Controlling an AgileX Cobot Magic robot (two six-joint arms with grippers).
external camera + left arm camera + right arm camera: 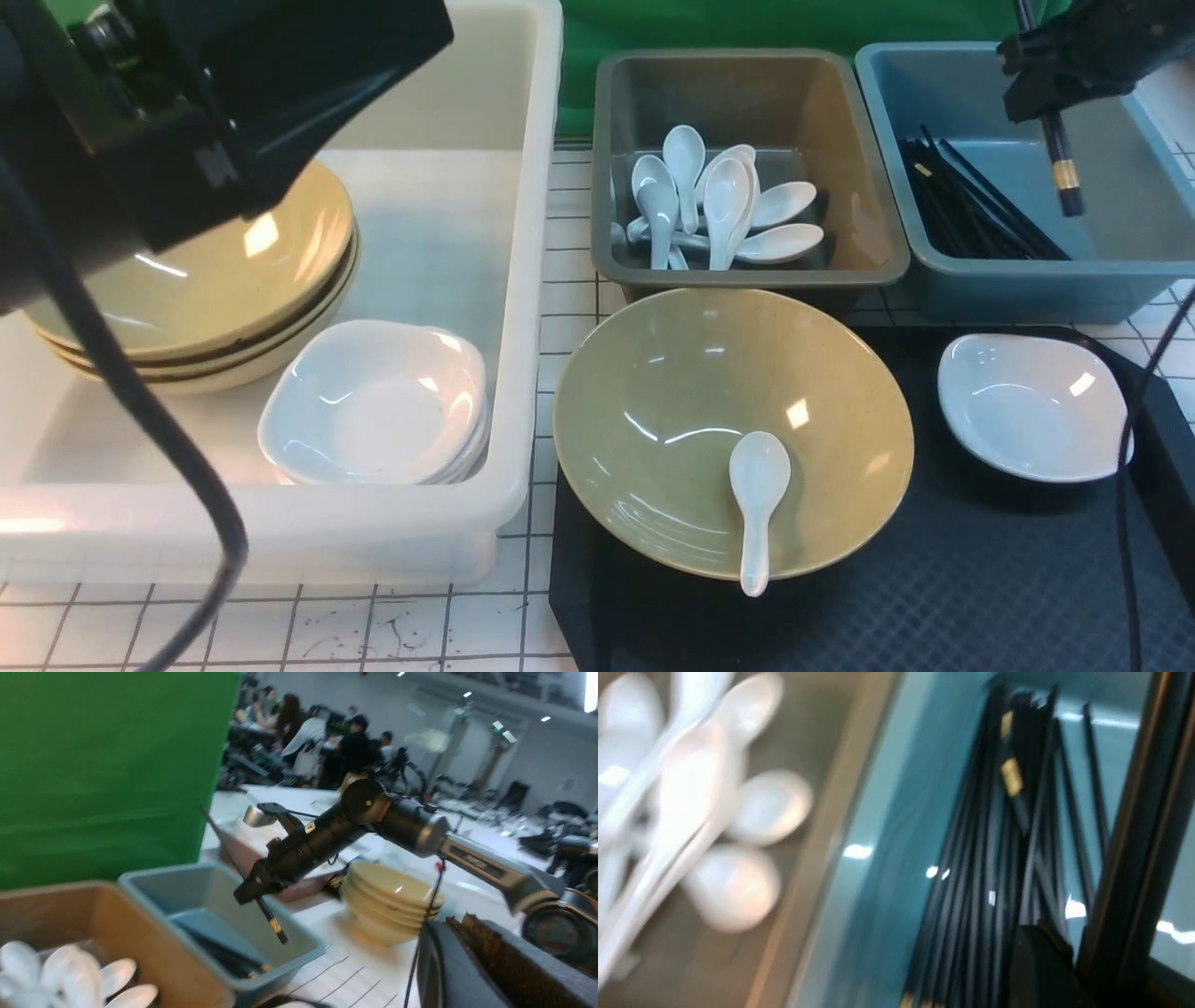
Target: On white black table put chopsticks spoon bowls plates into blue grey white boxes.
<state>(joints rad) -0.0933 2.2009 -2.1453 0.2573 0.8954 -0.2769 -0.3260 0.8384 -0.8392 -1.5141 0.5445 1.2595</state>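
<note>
Front view: chopsticks [1064, 177] are held nearly upright by the right end effector [1050, 98], clamped on them above the blue bin [1027, 280] (far right). Left wrist view: the left end effector [472, 956] is fully closed. Right wrist view: loose chopsticks [994, 882] are seen inside that bin.

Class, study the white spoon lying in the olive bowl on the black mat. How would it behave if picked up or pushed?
The spoon looks glossy, so probably slippery to grip. It seems rigid and small, likely light. Its handle leans on the bowl's sloping rim, so a push could slide it down or pivot it.
</note>
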